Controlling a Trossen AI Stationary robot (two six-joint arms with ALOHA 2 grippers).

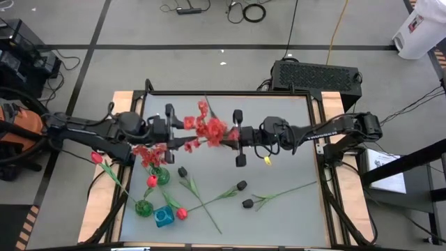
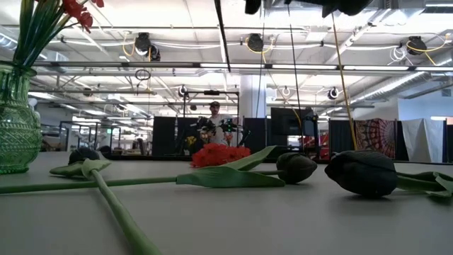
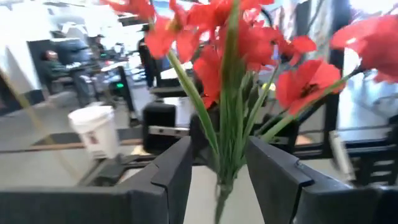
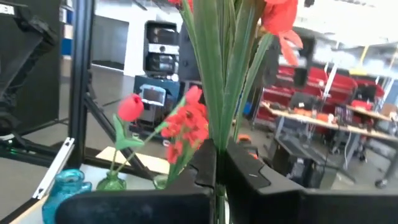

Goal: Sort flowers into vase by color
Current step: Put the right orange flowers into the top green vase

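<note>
The right gripper (image 4: 219, 177) is holding its jaws clenched on the stems of the red frilly flowers (image 1: 208, 129) at frame centre. The left gripper (image 3: 219, 168) is bracketing the same stems, jaws parted. Black buds (image 1: 241, 186) are lying on the counter (image 1: 286, 209) lower right.

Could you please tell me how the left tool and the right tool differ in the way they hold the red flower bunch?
The left tool stands partly open, its fingers either side of the red flower bunch; the right tool is shut tight on the stems. In the high view the left tool comes from the left and the right tool from the right. Both are raised above the table.
</note>
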